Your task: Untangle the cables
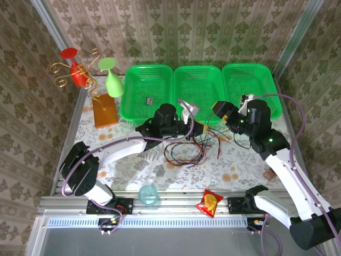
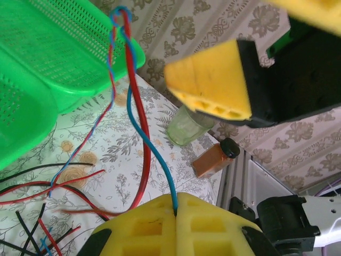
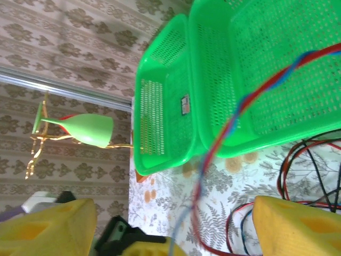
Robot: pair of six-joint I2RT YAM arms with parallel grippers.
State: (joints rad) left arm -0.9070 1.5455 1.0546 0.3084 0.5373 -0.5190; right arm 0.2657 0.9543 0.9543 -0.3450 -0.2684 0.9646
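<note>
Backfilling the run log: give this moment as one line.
left gripper: shut on cables | right gripper: open, cables between jaws | untangling: unfinished

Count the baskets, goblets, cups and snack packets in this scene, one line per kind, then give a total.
Green baskets: 3
Goblets: 2
Cups: 2
Snack packet: 1
Total: 8

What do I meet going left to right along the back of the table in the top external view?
Red glass, green glass, left green basket, middle green basket, right green basket.
</note>
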